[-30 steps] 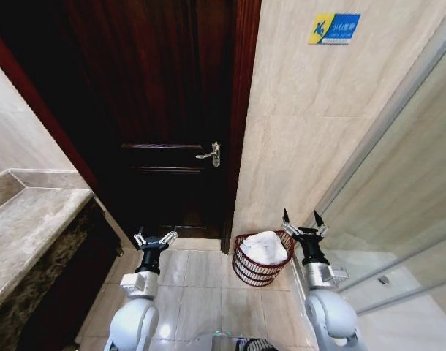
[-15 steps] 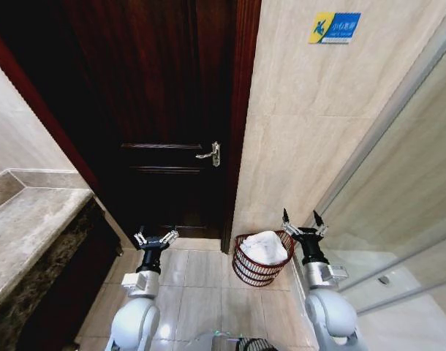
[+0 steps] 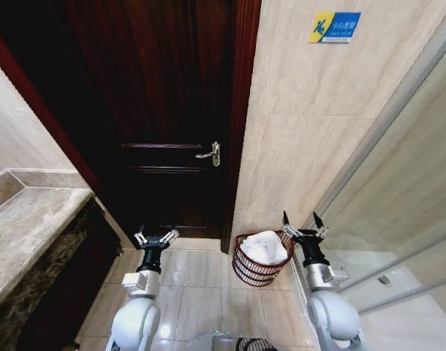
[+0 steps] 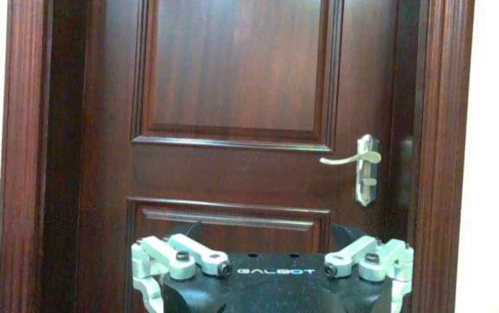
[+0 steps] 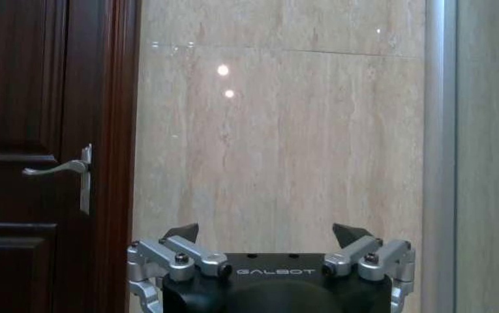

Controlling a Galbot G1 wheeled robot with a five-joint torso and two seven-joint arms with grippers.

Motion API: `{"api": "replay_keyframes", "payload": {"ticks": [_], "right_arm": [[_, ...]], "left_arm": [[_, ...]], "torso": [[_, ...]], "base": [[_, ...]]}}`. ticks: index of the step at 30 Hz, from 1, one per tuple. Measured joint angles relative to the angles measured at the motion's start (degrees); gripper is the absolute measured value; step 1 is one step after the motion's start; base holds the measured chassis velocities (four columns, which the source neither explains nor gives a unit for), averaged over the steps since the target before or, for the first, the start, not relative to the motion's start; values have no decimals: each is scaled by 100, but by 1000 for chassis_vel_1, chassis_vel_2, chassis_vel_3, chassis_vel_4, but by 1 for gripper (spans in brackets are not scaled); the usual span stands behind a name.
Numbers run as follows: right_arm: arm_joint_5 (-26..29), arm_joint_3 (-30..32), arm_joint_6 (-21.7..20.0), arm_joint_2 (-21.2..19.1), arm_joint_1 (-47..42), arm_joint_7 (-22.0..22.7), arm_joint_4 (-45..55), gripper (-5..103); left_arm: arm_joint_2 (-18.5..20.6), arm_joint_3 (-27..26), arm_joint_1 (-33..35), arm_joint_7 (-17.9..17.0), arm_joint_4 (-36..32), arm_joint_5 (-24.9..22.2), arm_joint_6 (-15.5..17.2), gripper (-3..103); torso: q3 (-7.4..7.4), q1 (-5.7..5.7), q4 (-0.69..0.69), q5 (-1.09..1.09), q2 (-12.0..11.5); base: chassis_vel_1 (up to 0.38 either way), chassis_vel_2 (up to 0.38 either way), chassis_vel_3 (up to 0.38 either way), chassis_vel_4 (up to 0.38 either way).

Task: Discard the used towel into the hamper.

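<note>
The hamper, a round dark red-brown wire basket, stands on the tiled floor by the wall beside the door frame. A white towel lies crumpled inside it, filling its top. My right gripper is open and empty, held up just right of the hamper's rim; in the right wrist view the same gripper faces the beige wall. My left gripper is open and empty, raised over the floor left of the hamper, and in the left wrist view it points at the door.
A dark wooden door with a metal lever handle is shut straight ahead. A stone counter runs along the left. A glass shower partition stands on the right. Tiled floor lies between both arms.
</note>
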Motion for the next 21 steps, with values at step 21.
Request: {"api": "replay_keyframes", "payload": {"ticks": [21], "right_arm": [[-52, 17, 34, 25, -166, -5, 56, 100]], "left_arm": [[6, -3, 51, 11, -50, 22, 17, 100]], "torso": [[-5, -5, 0, 0, -8]], "base": [[63, -63, -57, 58]]}}
